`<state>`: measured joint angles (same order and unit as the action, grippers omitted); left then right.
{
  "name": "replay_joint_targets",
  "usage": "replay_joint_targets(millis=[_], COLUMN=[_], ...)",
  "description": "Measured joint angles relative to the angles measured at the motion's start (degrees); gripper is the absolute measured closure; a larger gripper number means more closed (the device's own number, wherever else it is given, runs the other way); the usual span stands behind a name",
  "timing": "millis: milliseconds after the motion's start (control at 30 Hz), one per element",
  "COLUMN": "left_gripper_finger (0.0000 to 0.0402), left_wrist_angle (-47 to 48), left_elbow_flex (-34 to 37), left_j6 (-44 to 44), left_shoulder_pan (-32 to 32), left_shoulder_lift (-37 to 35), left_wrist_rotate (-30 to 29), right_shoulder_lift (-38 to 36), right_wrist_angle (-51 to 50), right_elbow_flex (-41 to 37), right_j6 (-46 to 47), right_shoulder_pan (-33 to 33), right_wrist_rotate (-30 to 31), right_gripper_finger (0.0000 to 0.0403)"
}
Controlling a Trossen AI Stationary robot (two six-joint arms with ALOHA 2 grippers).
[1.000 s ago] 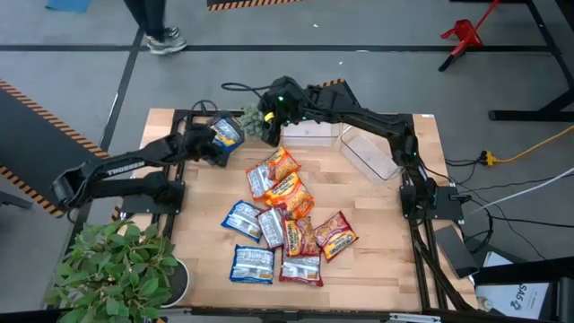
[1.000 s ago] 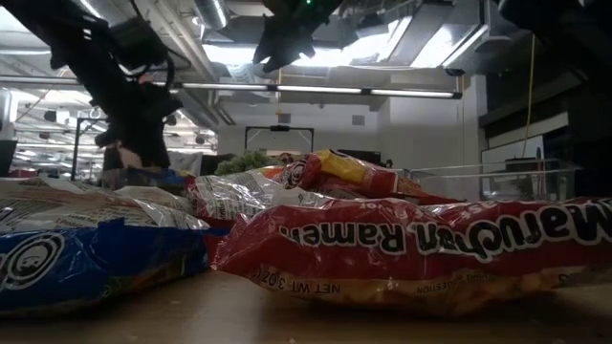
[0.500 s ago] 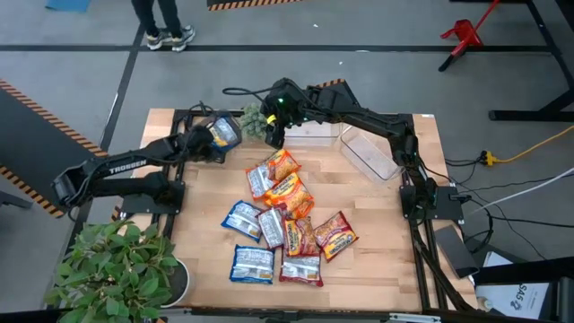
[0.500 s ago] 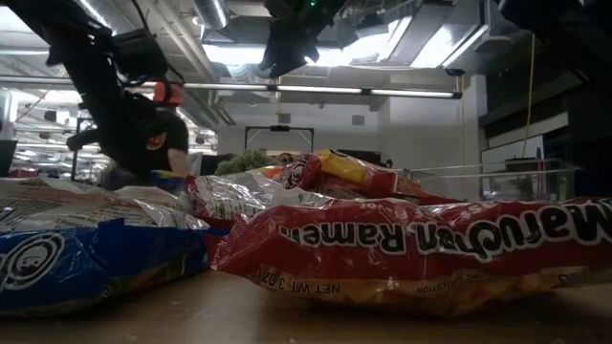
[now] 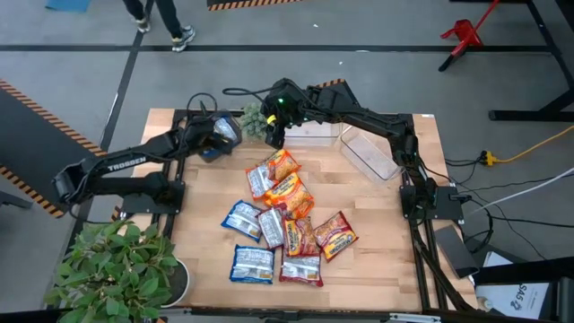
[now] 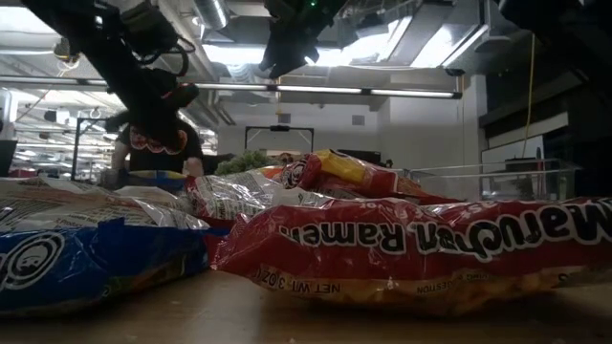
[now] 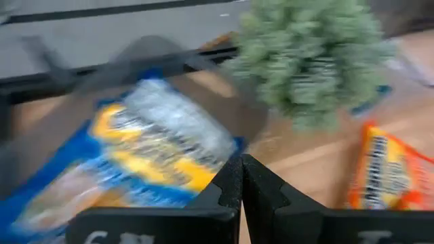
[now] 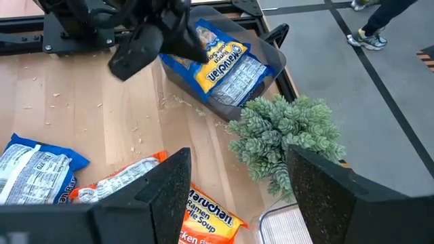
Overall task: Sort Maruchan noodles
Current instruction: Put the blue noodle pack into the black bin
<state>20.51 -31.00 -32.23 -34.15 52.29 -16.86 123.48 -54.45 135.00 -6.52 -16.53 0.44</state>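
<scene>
left gripper (image 5: 218, 136): fingers pressed together, above blue packet (image 8: 220, 64) in bin (image 8: 271, 57) | right gripper (image 5: 275, 135): fingers spread, hovering near small plant (image 8: 288, 139)

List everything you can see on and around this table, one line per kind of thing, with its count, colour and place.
Orange packets: three, orange-yellow, far end of the central pile.
Blue packets: about three, blue-and-white, pile's left and near side.
Red packets: about three, red, near side of the pile.
Binned packets: two, blue and yellow, in the corner bin.
Clear bins: two, clear, far right.
Small plant: one, grey-green, far edge.
Large plant: one, green, near-left corner.
Table: one, light wood.
Person's shoe: floor beyond.
Left gripper: over the corner bin.
Right gripper: open, above the small plant.
</scene>
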Motion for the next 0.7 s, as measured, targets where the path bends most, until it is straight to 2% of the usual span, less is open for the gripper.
replay_joint_targets(millis=[100,267,400,700], left_gripper_finger=[0.0401,0.0401,0.0401,0.0401], left_wrist_angle=[-3.0,-3.0,0.8,3.2], left_elbow_flex=[1.4,1.6,1.6,1.6], left_j6=[1.6,5.3,4.4,-2.3], left_shoulder_pan=[0.0,-0.1,-1.2,-2.2], left_shoulder_lift=[2.1,7.6,11.2,11.7], left_wrist_rotate=[4.0,0.6,-5.0,-5.6], right_shoulder_lift=[0.0,0.1,0.1,0.1], right_wrist_angle=[-0.2,-0.2,-0.2,-2.9], right_elbow_flex=[0.0,0.0,0.0,0.0], right_j6=[0.0,0.0,0.0,0.4], right_shoulder_pan=[0.0,0.0,0.1,0.1], right_wrist_rotate=[0.0,0.0,0.0,-1.2], right_gripper_finger=[0.0173,0.0173,0.0173,0.0173])
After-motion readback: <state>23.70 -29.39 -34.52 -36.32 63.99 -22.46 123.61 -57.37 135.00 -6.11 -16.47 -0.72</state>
